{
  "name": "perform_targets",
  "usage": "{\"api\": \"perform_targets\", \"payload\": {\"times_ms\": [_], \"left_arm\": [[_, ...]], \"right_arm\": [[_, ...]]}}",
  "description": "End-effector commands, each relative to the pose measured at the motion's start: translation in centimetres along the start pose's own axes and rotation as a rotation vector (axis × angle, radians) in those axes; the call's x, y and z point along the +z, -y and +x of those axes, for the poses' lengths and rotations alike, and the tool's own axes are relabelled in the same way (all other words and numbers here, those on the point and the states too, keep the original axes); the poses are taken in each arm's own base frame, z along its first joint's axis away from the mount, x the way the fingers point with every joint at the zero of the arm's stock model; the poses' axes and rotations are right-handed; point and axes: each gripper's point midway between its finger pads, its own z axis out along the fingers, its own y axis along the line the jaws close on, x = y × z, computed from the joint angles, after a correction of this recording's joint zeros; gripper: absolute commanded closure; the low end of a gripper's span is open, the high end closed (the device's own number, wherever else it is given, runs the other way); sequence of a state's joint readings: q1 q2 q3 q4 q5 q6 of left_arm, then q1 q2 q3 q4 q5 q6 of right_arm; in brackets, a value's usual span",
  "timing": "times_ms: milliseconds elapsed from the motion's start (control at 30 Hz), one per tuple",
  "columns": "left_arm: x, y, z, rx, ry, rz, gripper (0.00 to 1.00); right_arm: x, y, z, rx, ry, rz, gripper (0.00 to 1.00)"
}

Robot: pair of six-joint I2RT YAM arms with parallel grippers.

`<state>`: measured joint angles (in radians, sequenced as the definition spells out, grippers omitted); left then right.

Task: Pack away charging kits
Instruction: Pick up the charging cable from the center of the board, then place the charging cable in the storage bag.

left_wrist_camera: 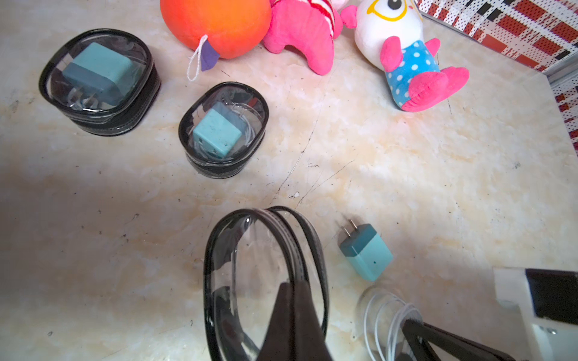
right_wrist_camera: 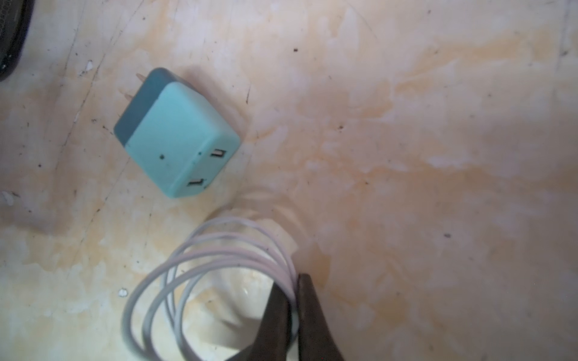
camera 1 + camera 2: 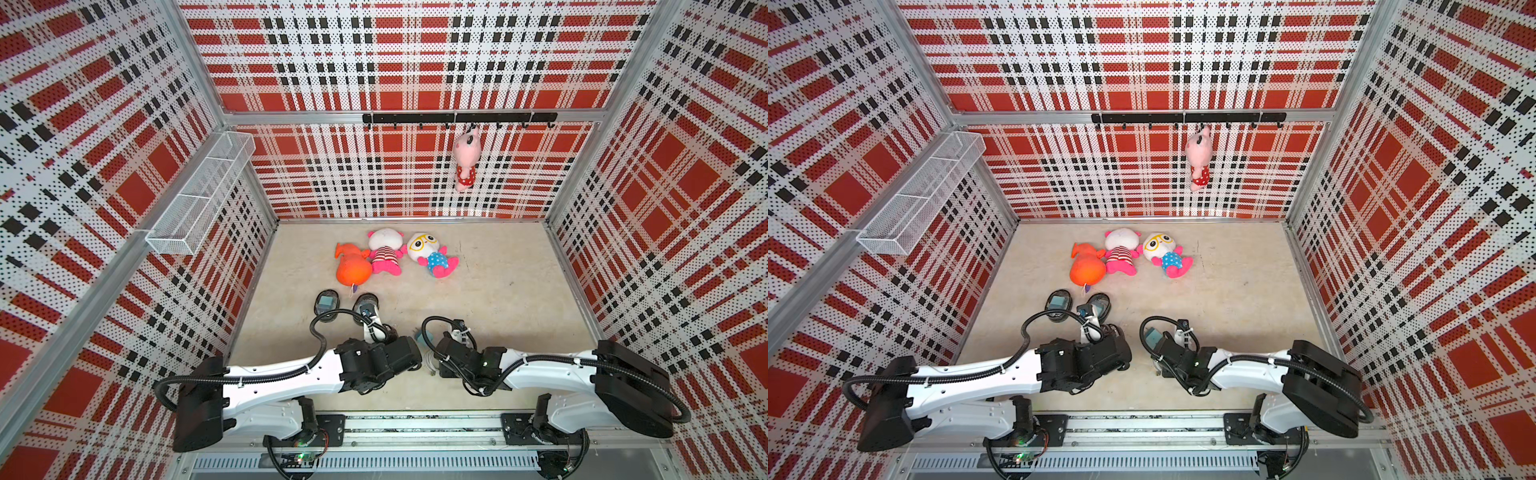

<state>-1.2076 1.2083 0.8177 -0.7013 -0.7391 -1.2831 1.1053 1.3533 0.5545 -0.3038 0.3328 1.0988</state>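
Teal plastic marks the kits. One case (image 1: 100, 81) holds an adapter (image 1: 100, 70) over white cable loops. A second case (image 1: 223, 129) just beside it holds another adapter (image 1: 217, 132), also lying on a coil. Both cases rest on the marbled tabletop (image 1: 438, 172), near an orange plush (image 1: 215, 25), a pink plush (image 1: 300, 34) and a white plush (image 1: 406, 56) in blue dotted shorts.

The left end effector (image 1: 289, 290) is clamped on the rim of a third case (image 1: 244, 265) and holds it on edge, its clear panel facing the wrist camera. Only tabletop shows through the panel. Whether this case touches the tabletop cannot be told.

The loose adapter (image 1: 366, 253) lies on its side on the tabletop just beside the third case, with its prongs pointing away from the cable (image 2: 219, 250). Its two ports face the coil, which is near it but apart. The right end effector (image 2: 295, 281) has its jaws pinched narrow on the white strands at one side of the coil.

In a top view the loose adapter (image 3: 1152, 334) shows between the two wrists. On the back wall a hanging plush (image 3: 466, 160) dangles from a hook rail (image 3: 457, 118). A wire basket (image 3: 199, 191) is fixed to the left wall.
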Motion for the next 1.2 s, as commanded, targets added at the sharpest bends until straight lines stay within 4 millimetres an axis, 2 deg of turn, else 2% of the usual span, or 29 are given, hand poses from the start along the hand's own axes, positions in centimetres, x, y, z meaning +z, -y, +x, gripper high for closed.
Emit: {"api": "perform_targets", "payload": {"times_ms": [0, 67, 167, 300, 400, 500, 600, 700, 933, 1033, 1167], "left_arm": [[0.5, 1.9, -2.0, 0.007, 0.029, 0.043, 1.00], [1.0, 3.1, -3.1, 0.015, 0.032, 0.068, 1.00], [1.0, 6.2, -4.9, 0.029, 0.058, 0.147, 1.00], [0.9, 11.2, -7.1, 0.053, 0.105, 0.240, 1.00], [1.5, 15.3, -7.7, 0.088, 0.115, 0.318, 1.00], [2.3, 19.3, -7.6, 0.136, 0.101, 0.365, 1.00], [3.6, 21.9, -7.1, 0.161, 0.085, 0.379, 1.00], [5.1, 23.5, -6.4, 0.173, 0.066, 0.382, 1.00], [8.3, 23.7, -4.7, 0.154, 0.020, 0.371, 1.00], [8.6, 23.8, -4.2, 0.144, 0.008, 0.383, 1.00], [7.4, 24.5, -3.9, 0.124, 0.028, 0.428, 1.00]], "right_arm": [[-2.0, 1.0, -2.1, -0.040, 0.068, 0.039, 1.00], [-3.3, 0.9, -3.8, -0.035, 0.117, 0.017, 1.00], [-5.3, 1.6, -7.1, 0.023, 0.193, -0.030, 1.00], [-8.6, 3.2, -12.1, 0.174, 0.329, -0.128, 1.00], [-10.4, 3.6, -14.9, 0.242, 0.385, -0.193, 1.00], [-10.6, 4.1, -16.4, 0.281, 0.383, -0.204, 1.00], [-9.9, 4.1, -17.2, 0.296, 0.352, -0.232, 1.00], [-8.9, 4.7, -17.3, 0.311, 0.332, -0.213, 1.00], [-7.3, 6.9, -16.8, 0.386, 0.325, -0.190, 1.00], [-6.7, 7.6, -16.5, 0.421, 0.325, -0.189, 1.00], [-5.9, 8.8, -16.5, 0.502, 0.309, -0.188, 1.00]]}}
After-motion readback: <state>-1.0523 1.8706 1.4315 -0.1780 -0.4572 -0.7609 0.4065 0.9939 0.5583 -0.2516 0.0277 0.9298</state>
